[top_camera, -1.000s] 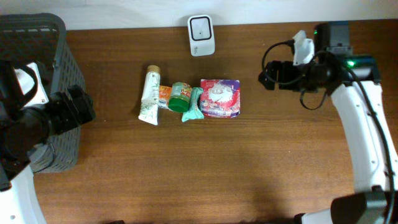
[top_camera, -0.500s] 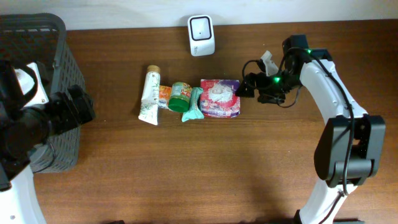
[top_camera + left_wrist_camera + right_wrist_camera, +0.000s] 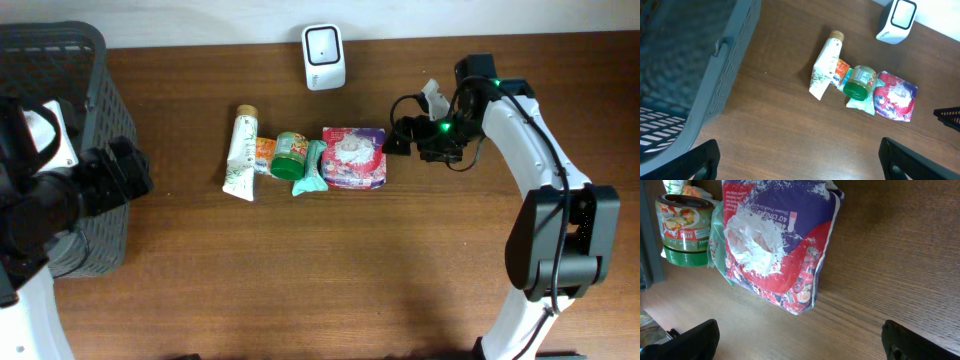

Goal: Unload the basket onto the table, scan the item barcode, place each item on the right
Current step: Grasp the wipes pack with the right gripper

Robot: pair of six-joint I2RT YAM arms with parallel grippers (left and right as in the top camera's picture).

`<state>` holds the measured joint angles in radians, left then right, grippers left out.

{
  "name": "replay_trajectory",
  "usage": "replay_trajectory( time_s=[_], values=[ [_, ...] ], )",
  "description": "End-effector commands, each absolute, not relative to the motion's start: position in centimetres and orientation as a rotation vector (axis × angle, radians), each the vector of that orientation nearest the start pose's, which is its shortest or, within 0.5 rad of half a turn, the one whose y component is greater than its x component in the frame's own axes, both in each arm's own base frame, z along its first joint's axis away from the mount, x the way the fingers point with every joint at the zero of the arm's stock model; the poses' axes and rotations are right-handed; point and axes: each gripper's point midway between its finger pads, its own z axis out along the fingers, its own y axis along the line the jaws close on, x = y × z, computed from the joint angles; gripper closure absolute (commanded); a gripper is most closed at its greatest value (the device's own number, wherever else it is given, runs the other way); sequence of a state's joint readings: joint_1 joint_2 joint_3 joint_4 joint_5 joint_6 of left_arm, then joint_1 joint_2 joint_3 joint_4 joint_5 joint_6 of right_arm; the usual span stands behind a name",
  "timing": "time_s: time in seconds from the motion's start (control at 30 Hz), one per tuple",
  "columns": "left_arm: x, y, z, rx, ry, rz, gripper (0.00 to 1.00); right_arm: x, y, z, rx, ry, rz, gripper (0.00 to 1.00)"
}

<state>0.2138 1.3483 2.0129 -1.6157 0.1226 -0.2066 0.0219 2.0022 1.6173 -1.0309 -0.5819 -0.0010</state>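
Red-and-purple packet (image 3: 353, 157), one of five items lying in a single row on the table (image 3: 350, 270), sits just ahead of the right end effector (image 3: 398, 137). It is the item in the row nearest those fingers. In the right wrist view it lies flat in front of the two fingertips and not between them.

Beyond the packet, farther from the right end effector, come one teal sachet (image 3: 312, 175), one green-lidded jar (image 3: 290, 155), one small orange item (image 3: 263, 152) and one white tube (image 3: 240, 155). The jar rests against the sachet, and the orange item is tucked between jar and tube.

One white scanner (image 3: 324, 57) stands at the table's far edge, well apart from both end effectors and somewhat closer to the right one.

The right end effector is spread wide and holds nothing. The left end effector (image 3: 128, 172) is also spread wide and empty. It hangs beside the one dark basket (image 3: 100, 90), well apart from the row, with the tube as its nearest item.
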Motion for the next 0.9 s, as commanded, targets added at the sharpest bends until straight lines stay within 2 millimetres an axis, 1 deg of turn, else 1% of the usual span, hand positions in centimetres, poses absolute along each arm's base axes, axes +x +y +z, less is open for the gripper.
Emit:
replay_trajectory(
  time_s=[0.0,0.07,0.1,0.17,0.2,0.23,0.33,0.47,0.6,0.63,0.67,0.7,0.73,0.8,0.87],
  values=[
    [25.7,3.6,37.0,-0.496,2.471,-0.154,0.01,40.5,10.9,9.0,-0.133,2.89,0.851,0.01],
    [25.7,3.6,37.0,-0.496,2.471,-0.154,0.01,40.1,11.2,7.9,-0.141,2.895,0.855,0.0],
    [25.7,3.6,37.0,-0.496,2.471,-0.154,0.01,40.0,11.4,7.4,-0.107,2.898,0.874,0.04],
    [25.7,3.6,37.0,-0.495,2.471,-0.154,0.01,39.8,12.5,7.1,-0.106,2.851,0.995,0.04],
    [25.7,3.6,37.0,-0.496,2.471,-0.154,0.01,39.8,13.1,7.0,-0.114,2.811,1.068,0.07],
    [25.7,3.6,37.0,-0.496,2.471,-0.154,0.01,39.8,13.5,6.8,-0.11,2.788,1.103,0.08],
    [25.7,3.6,37.0,-0.496,2.471,-0.154,0.01,39.9,13.6,5.7,-0.056,2.773,1.121,0.08],
    [25.7,3.6,37.0,-0.496,2.471,-0.154,0.01,39.9,13.8,5.2,-0.014,2.761,1.14,0.08],
    [25.7,3.6,37.0,-0.496,2.471,-0.154,0.01,39.3,15.1,4.4,-0.04,2.757,1.157,0.09],
    [25.7,3.6,37.0,-0.496,2.471,-0.154,0.01,39.2,15.4,4.0,-0.016,2.759,1.165,0.09],
    [25.7,3.6,37.0,-0.496,2.471,-0.154,0.01,39.2,15.5,3.8,0.011,2.762,1.171,0.14],
    [25.7,3.6,37.0,-0.496,2.471,-0.154,0.01,39.2,15.5,3.8,0.032,2.763,1.174,0.25],
    [25.7,3.6,37.0,-0.496,2.471,-0.154,0.01,39.3,15.5,3.8,0.034,2.76,1.174,0.41],
    [25.7,3.6,37.0,-0.496,2.471,-0.154,0.01,39.3,15.5,3.8,0.033,2.758,1.173,0.51],
    [25.7,3.6,37.0,-0.496,2.471,-0.154,0.01,39.3,15.5,3.8,0.032,2.757,1.174,0.7]
  ],
)
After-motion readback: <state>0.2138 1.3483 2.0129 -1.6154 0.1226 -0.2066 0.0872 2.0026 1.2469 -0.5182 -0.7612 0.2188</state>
